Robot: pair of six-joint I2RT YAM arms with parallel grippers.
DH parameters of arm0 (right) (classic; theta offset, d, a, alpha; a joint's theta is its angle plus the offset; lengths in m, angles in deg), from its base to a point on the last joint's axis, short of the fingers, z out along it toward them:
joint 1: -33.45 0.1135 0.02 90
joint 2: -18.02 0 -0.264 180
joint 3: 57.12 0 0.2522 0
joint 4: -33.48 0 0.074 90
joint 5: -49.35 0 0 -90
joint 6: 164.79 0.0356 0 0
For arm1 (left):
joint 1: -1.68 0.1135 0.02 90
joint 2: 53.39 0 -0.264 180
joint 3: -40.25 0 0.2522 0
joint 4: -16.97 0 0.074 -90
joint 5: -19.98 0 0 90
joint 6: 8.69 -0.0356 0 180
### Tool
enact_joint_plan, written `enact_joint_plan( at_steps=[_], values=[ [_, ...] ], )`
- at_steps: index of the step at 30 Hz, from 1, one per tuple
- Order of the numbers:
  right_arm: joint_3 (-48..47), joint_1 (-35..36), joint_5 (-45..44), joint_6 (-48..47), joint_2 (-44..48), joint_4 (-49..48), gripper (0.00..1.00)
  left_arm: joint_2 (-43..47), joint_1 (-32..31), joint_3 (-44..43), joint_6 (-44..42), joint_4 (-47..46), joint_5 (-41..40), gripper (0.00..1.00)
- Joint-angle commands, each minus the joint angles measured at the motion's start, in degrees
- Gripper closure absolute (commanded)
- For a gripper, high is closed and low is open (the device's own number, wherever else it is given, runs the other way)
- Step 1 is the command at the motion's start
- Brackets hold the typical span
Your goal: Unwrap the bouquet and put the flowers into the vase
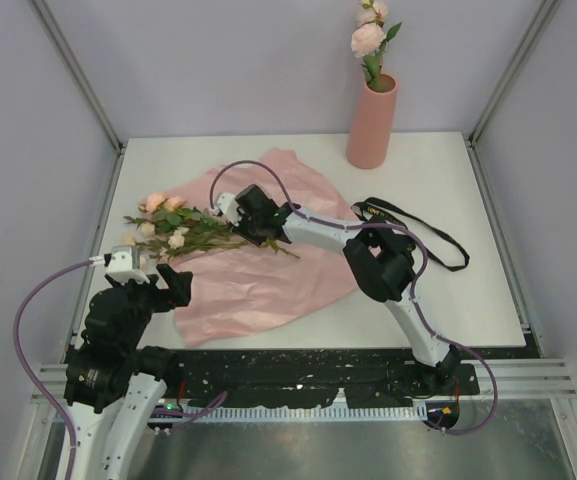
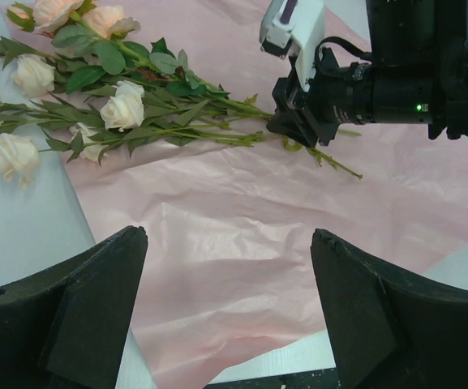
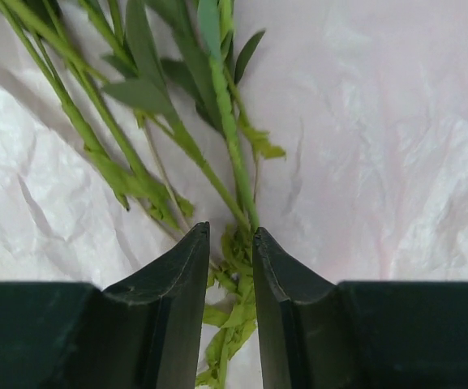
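Observation:
The bouquet lies unwrapped: the flowers (image 1: 178,228), pale pink and cream roses on green leafy stems, rest across the spread pink paper (image 1: 258,275), heads to the left. My right gripper (image 1: 253,236) points down over their stems (image 3: 217,105), its jaws a narrow gap apart with the stem ends between them (image 3: 231,231). My left gripper (image 1: 173,282) hovers wide open over the paper's near edge (image 2: 227,235), holding nothing, with the flowers (image 2: 136,113) ahead of it. The salmon vase (image 1: 372,122) stands at the back right with a couple of roses (image 1: 368,38) in it.
A loose black ribbon (image 1: 423,228) lies on the table to the right of the paper, beside the right arm's elbow. Grey walls and metal posts enclose the table on three sides.

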Motion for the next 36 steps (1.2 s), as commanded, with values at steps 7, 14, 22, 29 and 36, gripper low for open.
enact_joint_plan(
  at_steps=[7,14,22,29,36],
  values=[
    [13.51,-5.30,13.52,-6.85,12.73,-10.07,0.67,-0.25,0.18,-0.61,-0.22,-0.75,-0.74,0.13],
    [12.29,-7.95,22.14,-9.22,13.18,-5.68,0.70,-0.43,0.18,-0.61,-0.14,-0.75,-0.83,0.14],
    [11.50,-9.35,21.61,-13.17,10.63,-3.66,0.71,-0.34,0.18,-0.61,-0.05,-0.66,-1.09,0.13],
    [9.57,-9.35,19.77,-12.48,8.09,-1.99,0.68,-0.51,0.18,-0.61,-0.05,-0.66,-0.91,0.13],
    [5.53,-9.26,15.38,-12.21,5.80,1.79,0.68,-0.60,0.18,-0.61,-0.14,-0.75,-0.91,0.13]
  ],
)
